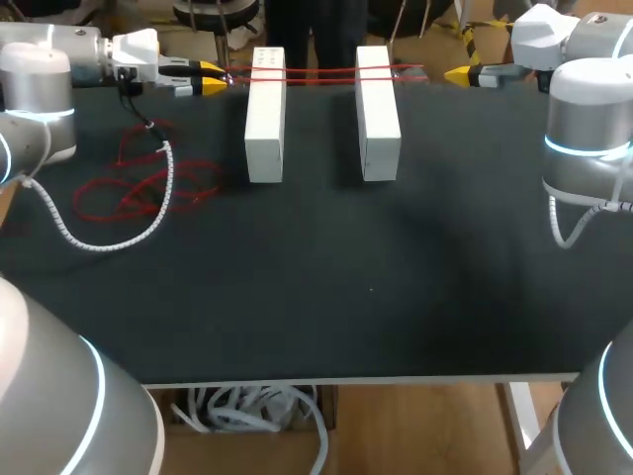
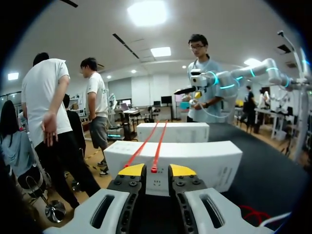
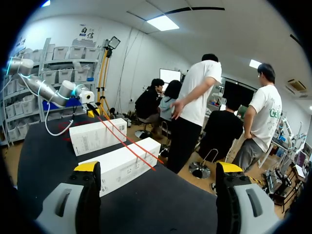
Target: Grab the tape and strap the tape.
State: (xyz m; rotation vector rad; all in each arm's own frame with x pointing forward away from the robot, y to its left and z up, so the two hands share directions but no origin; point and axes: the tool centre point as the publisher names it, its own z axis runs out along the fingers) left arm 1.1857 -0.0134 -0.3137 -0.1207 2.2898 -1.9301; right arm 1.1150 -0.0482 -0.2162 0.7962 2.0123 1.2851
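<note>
- The left tool (image 1: 213, 81) sat at about 10 o'clock on the table (image 1: 346, 287), close to the far edge. Its yellow tips were a little apart at the red tape (image 1: 321, 72).
- From there two strands of the tape ran taut toward 3 o'clock. They lay across the far ends of the first white box (image 1: 265, 129) and the second white box (image 1: 377, 119), which stood side by side with a gap between them, around 12 o'clock.
- The right tool (image 1: 457, 74) hung at about 2 o'clock, near the tape's far end but not touching it. Its fingers were spread wide with nothing between them.
- A loose red tangle (image 1: 138, 193) lay on the table at 9 o'clock, beside the left arm's white coiled cable (image 1: 169, 173).
</note>
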